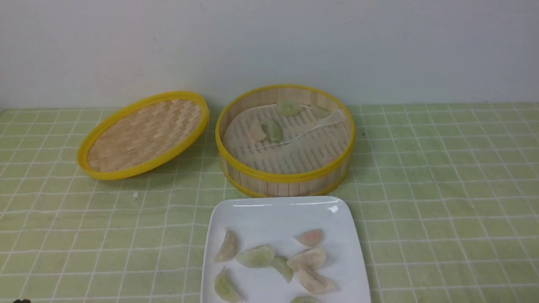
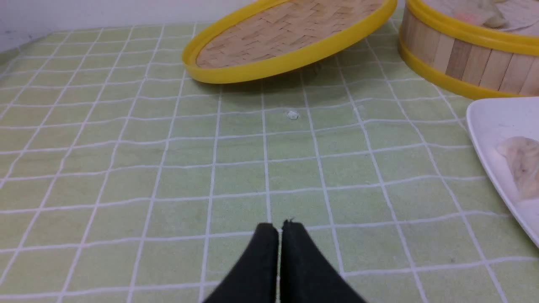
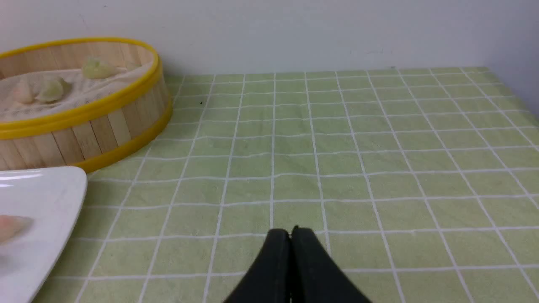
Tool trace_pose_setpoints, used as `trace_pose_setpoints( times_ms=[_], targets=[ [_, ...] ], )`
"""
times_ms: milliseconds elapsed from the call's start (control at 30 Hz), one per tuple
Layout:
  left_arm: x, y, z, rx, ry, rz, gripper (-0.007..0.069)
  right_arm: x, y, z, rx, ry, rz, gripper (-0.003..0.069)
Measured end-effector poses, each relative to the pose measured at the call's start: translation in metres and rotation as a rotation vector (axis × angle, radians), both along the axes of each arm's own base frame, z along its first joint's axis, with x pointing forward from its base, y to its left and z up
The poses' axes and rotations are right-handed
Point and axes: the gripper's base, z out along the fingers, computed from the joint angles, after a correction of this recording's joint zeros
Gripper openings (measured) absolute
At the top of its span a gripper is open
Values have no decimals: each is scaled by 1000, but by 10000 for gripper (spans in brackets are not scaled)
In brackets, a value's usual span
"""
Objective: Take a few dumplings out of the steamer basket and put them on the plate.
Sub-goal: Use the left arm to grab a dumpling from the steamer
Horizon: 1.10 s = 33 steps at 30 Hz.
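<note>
Clearly, the steamer basket (image 1: 286, 185) stands open on the green checked desk (image 1: 442, 189), close to the back wall, and a few dumplings (image 1: 273, 129) lie inside it on a whitish liner (image 1: 294, 155) whose far edge is folded over. A green one and a pink-tinted one touch near the basket's middle, and two more green ones rest by its far wall. The white square plate (image 1: 269, 210) sits just in front of the basket, its far edge nearly against the basket's lower yellow rim, and it carries several dumplings, green, cream and pink, clustered together. The woven lid (image 1: 143, 134) lies to the left of the basket, tilted, with the edge nearer the basket raised off the cloth. A small white crumb (image 2: 292, 114) lies in front of the lid. The left gripper (image 2: 280, 229) hovers low over bare cloth, left of the basket, with its jaws pressed together on nothing. The right gripper (image 3: 290, 233), right of the basket, is likewise fully closed and empty.
</note>
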Motion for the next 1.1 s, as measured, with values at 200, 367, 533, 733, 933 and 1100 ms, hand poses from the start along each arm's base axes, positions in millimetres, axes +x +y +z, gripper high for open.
trace_pose_setpoints(
  times_ms=[200,367,533,733,933,1100],
  targets=[
    [0,0,0,0,0,0,-6,0,0,0,0,0,0,-14],
    [0,0,0,0,0,0,-6,0,0,0,0,0,0,-14],
    [0,0,0,0,0,0,-6,0,0,0,0,0,0,-14],
    [0,0,0,-10,-4,1,-6,0,0,0,0,0,0,-14],
    [4,-5,16,-457,-159,48,-6,0,0,0,1,0,0,-14],
    [4,6,40,-671,-442,118,-6,0,0,0,1,0,0,-14]
  ],
)
